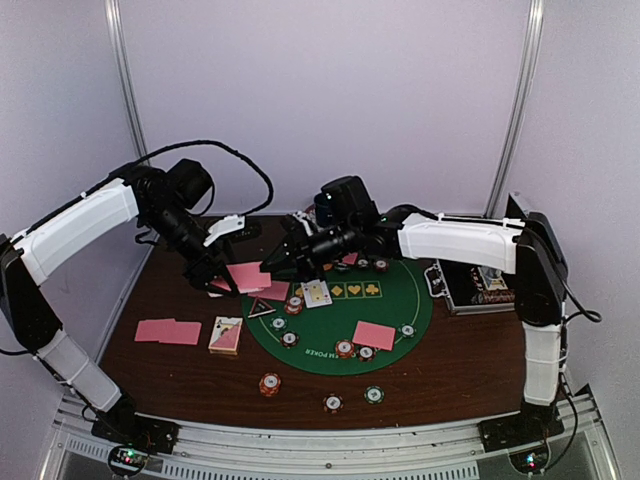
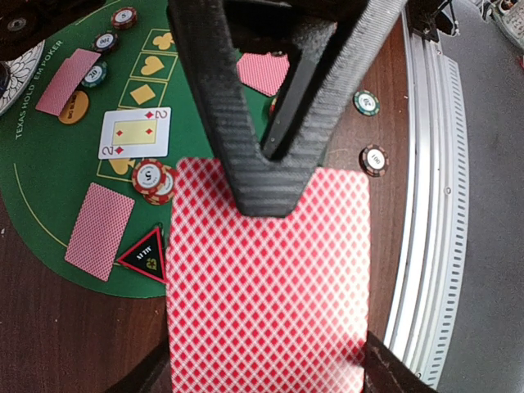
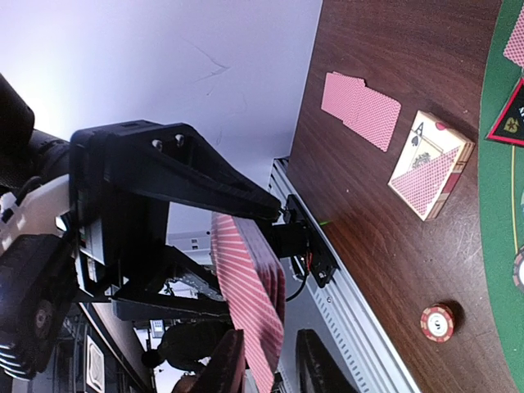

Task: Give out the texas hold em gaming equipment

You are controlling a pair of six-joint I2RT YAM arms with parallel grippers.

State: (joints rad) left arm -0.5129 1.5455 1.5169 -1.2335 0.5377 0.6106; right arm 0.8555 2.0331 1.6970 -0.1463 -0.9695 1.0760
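My left gripper [image 1: 222,283] is shut on a deck of pink-backed cards [image 1: 250,276] and holds it above the mat's left edge. The deck fills the lower middle of the left wrist view [image 2: 266,278]. My right gripper [image 1: 275,270] is open, and its fingers [image 2: 262,123] straddle the deck's far end [image 3: 250,303], one finger against the top card and the other apart from it. A face-up two of diamonds [image 2: 135,133], a black-red triangle marker [image 2: 146,258], chips [image 2: 151,176] and face-down cards [image 2: 98,229] lie on the green mat [image 1: 400,320].
Two face-down cards [image 1: 168,331] and a small deck with an ace on top [image 1: 226,335] lie on the brown table at the left. Three chips [image 1: 333,403] sit near the front edge. A dark case [image 1: 475,285] stands at the right.
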